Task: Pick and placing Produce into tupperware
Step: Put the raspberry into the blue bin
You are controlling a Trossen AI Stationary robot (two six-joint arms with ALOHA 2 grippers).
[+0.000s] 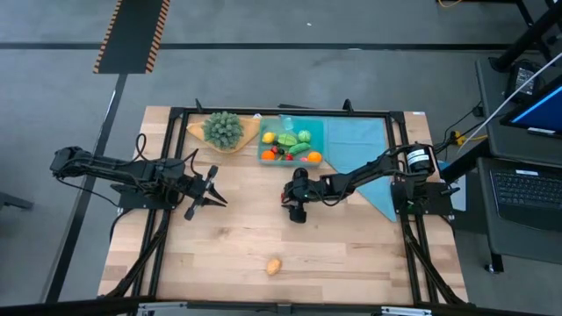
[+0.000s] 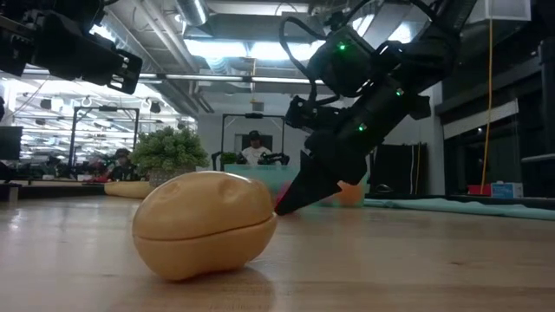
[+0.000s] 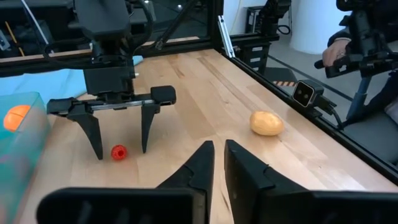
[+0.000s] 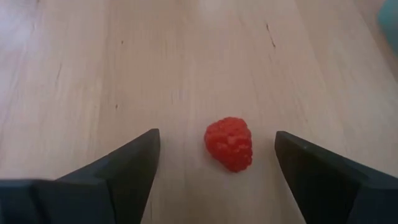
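Note:
A small red raspberry (image 4: 229,143) lies on the wooden table, about mid-table. My right gripper (image 4: 216,137) slants down over it, open, one finger on either side and neither touching it. The left wrist view shows those fingers (image 3: 93,130) straddling the raspberry (image 3: 118,152). My left gripper (image 3: 218,165) waits at the table's left, fingers nearly together and holding nothing. A tan potato (image 1: 274,265) rests near the front edge. The teal tupperware (image 1: 263,156) at the back holds several pieces of produce.
A bushy green plant (image 1: 224,129) on a tan wooden dish stands left of the tupperware. A flat teal cloth (image 1: 364,149) lies to its right. A black frame (image 1: 404,219) runs round the table. People show in the room behind.

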